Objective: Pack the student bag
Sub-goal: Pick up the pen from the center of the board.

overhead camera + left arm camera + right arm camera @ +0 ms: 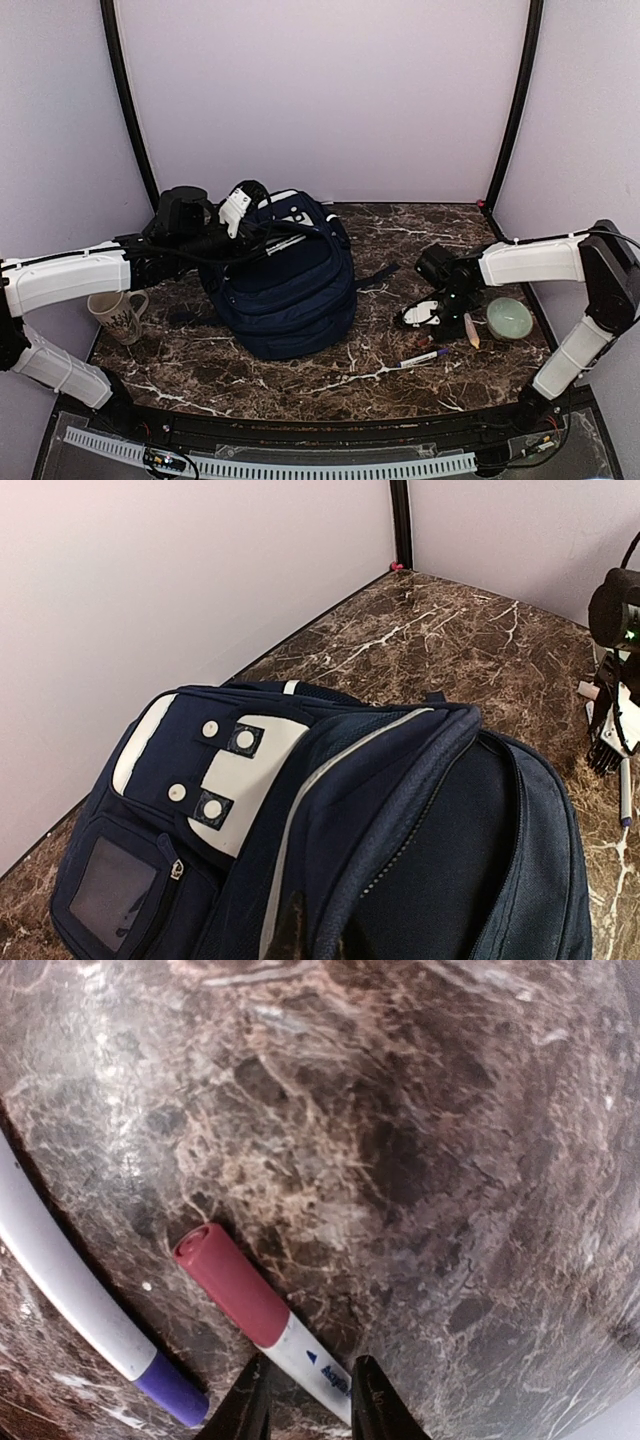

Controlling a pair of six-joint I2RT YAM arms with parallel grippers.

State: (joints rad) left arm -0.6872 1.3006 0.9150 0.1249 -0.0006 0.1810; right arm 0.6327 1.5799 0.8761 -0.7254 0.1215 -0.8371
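The navy fabric backpack (290, 290) lies left of centre on the marble-patterned table (330, 385), with its main zip open. The left gripper (320, 942) pinches the padded rim of that opening, close to the back wall. Bare tabletop stretches to the right of the bag. The right gripper (308, 1408), low over the table's right side, is open over the white barrel of a red-capped marker (232, 1285). A purple-capped marker (60, 1260) lies just beside it, not touching. A smooth green bowl (510, 318) and a pencil (470, 330) sit near the right edge. A mug (118, 315) stands at the left edge.
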